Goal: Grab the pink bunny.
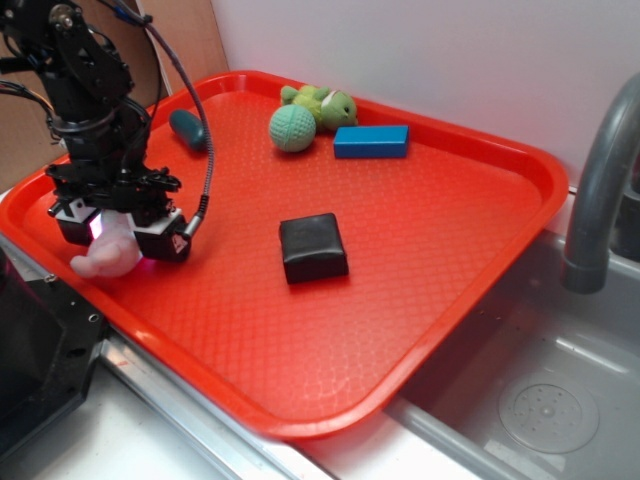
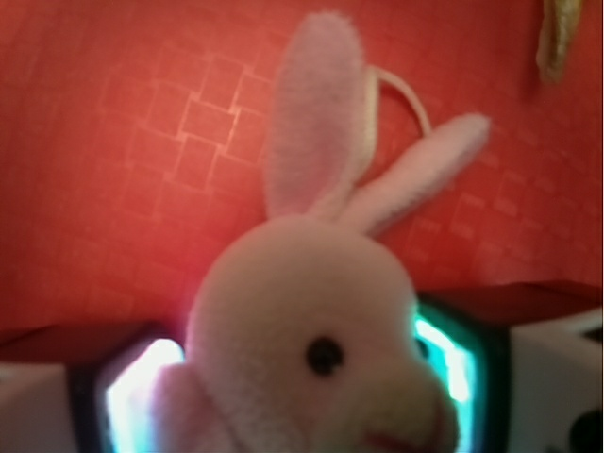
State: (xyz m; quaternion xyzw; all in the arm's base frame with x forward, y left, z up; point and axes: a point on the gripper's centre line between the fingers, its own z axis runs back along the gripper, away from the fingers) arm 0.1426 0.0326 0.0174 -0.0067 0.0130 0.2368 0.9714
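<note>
my fingers [image 1: 118,232]: at the tray's left edge, pointing down, pinching the pink bunny from both sides; in the wrist view a finger pad [image 2: 142,387] sits left of the head, the other on the right, both lit by a cyan glow
pink bunny [image 1: 108,256]: between my fingers at the near-left rim of the tray, body poking out below them; wrist view shows its head [image 2: 311,349] close up, one dark eye, pink mouth, two ears up against the red floor; lifted or resting on the tray, can't tell
red tray [image 1: 450,250]: big, textured floor, sits beside a sink
black block [image 1: 313,248]: mid tray, flat, well apart from my fingers
blue block [image 1: 371,141]: far side of tray, lying flat
green ball [image 1: 292,128]: just left of the blue block, touching the green plush turtle
green plush turtle [image 1: 322,103]: at the far rim, behind the ball
teal thing [image 1: 187,129]: far-left of tray, partly behind my cable, can't tell what it is
grey tap [image 1: 600,180]: right of tray, over the sink
</note>
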